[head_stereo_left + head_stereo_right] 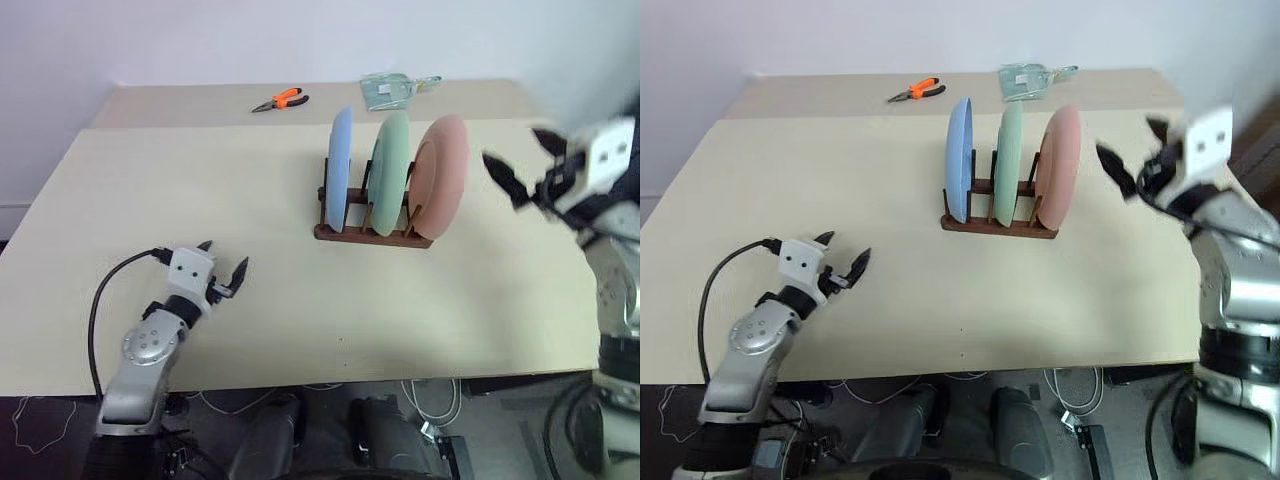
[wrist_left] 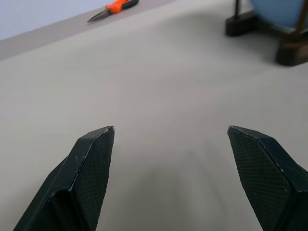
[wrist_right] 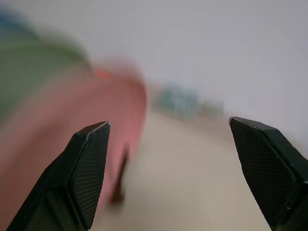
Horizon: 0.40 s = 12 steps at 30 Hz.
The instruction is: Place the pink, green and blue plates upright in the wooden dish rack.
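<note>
Plates all stand upright in the wooden dish rack (image 1: 372, 232): blue plate (image 1: 340, 170), green plate (image 1: 390, 172), pink plate (image 1: 443, 175). Right tool (image 1: 522, 165) hangs released just beside the pink one; left tool (image 1: 222, 268) spread, empty, low over the worktop (image 1: 200, 180). Best to draw clear without nudging the rack.

Near the middle of the beige tabletop (image 1: 940, 300), the wooden dish rack (image 1: 996, 222) holds all three plates on edge: the blue plate (image 1: 958, 158) at its 9 o'clock end, the green plate (image 1: 1009, 163) in the middle and the pink plate (image 1: 1060, 165) at its 3 o'clock end. From the rack, orange-handled pliers (image 1: 916, 92) lie toward 11 o'clock and a clear packet (image 1: 1029, 78) at 12, both by the far edge. The left gripper (image 1: 843, 262) hovers at 8 o'clock with fingers spread and empty, and the right gripper (image 1: 1133, 155) hangs just off the pink plate at 3 o'clock, also parted and empty.
</note>
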Motion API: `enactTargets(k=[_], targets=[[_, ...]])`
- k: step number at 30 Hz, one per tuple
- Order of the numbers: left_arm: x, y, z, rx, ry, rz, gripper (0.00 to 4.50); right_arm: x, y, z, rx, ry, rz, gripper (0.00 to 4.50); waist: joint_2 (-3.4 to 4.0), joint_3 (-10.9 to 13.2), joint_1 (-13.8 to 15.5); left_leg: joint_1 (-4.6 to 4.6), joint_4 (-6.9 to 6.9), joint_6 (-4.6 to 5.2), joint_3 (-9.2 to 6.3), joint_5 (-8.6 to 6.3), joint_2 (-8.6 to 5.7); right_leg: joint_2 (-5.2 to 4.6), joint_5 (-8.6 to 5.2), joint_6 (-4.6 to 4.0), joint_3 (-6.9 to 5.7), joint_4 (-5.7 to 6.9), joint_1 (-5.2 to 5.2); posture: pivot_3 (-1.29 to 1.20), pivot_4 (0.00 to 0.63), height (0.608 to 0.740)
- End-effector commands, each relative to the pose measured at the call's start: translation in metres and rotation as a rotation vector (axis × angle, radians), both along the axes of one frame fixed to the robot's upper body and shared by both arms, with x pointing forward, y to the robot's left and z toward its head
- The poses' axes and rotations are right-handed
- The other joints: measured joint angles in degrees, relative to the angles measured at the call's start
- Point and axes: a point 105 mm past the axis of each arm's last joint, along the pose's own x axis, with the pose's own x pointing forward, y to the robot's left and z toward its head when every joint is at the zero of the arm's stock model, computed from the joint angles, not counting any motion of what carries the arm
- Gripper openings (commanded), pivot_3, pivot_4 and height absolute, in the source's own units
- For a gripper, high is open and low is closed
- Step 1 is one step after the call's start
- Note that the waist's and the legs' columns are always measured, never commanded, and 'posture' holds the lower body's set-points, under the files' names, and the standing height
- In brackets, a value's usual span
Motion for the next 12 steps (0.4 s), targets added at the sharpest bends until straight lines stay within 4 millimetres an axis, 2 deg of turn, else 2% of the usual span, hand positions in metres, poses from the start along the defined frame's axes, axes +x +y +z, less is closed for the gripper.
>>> enactTargets(k=[1,3,6,12], targets=[[0.002,0.001,0.008,0.018,-0.038,-0.008,3.88,-0.009,-0.001,-0.007,-0.049,0.007,0.047,4.03,0.15,0.04,-0.15,0.00,0.01,0.01,0.08,0.01,0.06,0.00,0.04,-0.02,-0.01,-0.01,-0.02,0.00,0.150,0.726],[0.000,0.003,0.005,0.024,-0.027,-0.007,3.88,-0.011,0.001,-0.027,-0.096,0.058,0.053,4.03,0.15,0.03,-0.20,0.04,0.02,0.01,0.18,0.01,0.17,0.00,0.08,-0.05,-0.04,-0.02,-0.02,0.00,0.150,0.726],[-0.002,0.000,0.000,0.024,-0.012,-0.007,3.88,-0.008,0.004,-0.040,-0.106,0.084,0.054,4.03,0.16,0.03,-0.10,0.04,0.04,0.00,0.20,0.00,0.22,0.00,0.10,-0.10,-0.08,-0.06,-0.02,0.00,0.150,0.726],[-0.008,-0.001,-0.005,0.023,0.002,0.012,3.88,0.003,0.014,-0.052,-0.131,0.093,0.072,4.03,0.15,0.03,0.25,0.00,0.08,0.00,0.21,-0.01,0.23,0.00,0.09,-0.15,-0.09,-0.13,-0.01,0.00,0.150,0.726]])
